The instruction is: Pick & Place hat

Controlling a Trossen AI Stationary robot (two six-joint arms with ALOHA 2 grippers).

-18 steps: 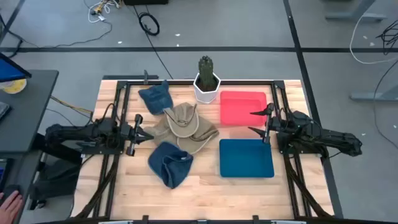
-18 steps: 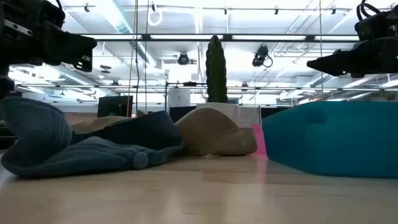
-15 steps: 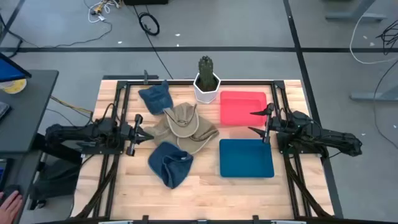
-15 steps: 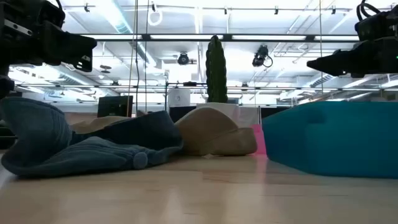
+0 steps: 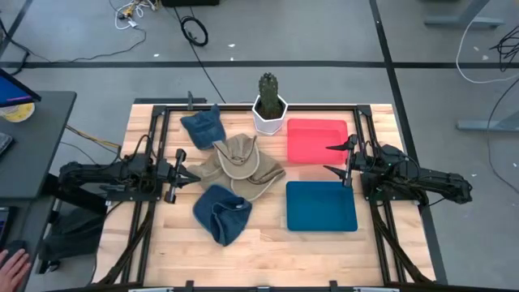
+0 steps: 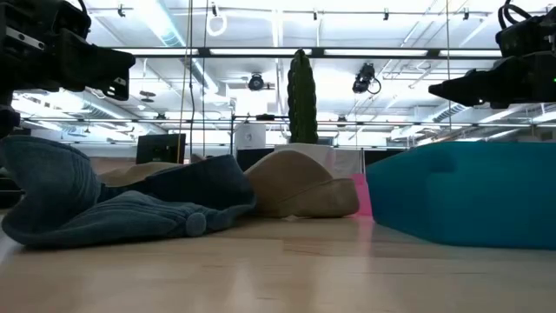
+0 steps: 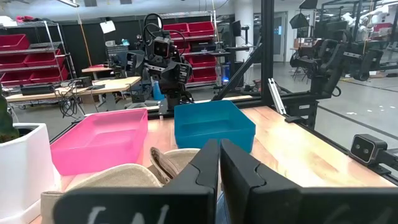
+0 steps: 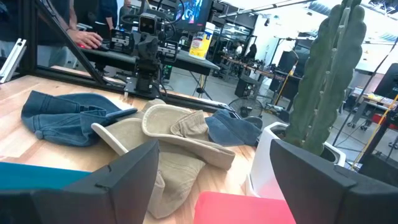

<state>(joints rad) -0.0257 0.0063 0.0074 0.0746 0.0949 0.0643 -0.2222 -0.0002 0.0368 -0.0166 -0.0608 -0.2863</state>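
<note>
Four hats lie on the wooden table: two beige hats (image 5: pixel 242 162) in the middle, a blue denim hat (image 5: pixel 201 126) beyond them by the far left, and a darker blue hat (image 5: pixel 220 212) nearer the front edge. One beige hat (image 8: pixel 168 134) rests partly on the others. My left gripper (image 5: pixel 197 172) hovers shut just left of the beige hats (image 7: pixel 124 180), above the table (image 6: pixel 113 69). My right gripper (image 5: pixel 328 158) stands open over the gap between the red bin (image 5: pixel 317 140) and the blue bin (image 5: pixel 320 205), with nothing between its fingers (image 8: pixel 124 174).
A cactus in a white pot (image 5: pixel 269 104) stands at the far edge behind the hats. The red and blue bins fill the table's right half. Black frame rails (image 5: pixel 154 130) run along both sides. Bare wood lies along the near edge (image 5: pixel 268 251).
</note>
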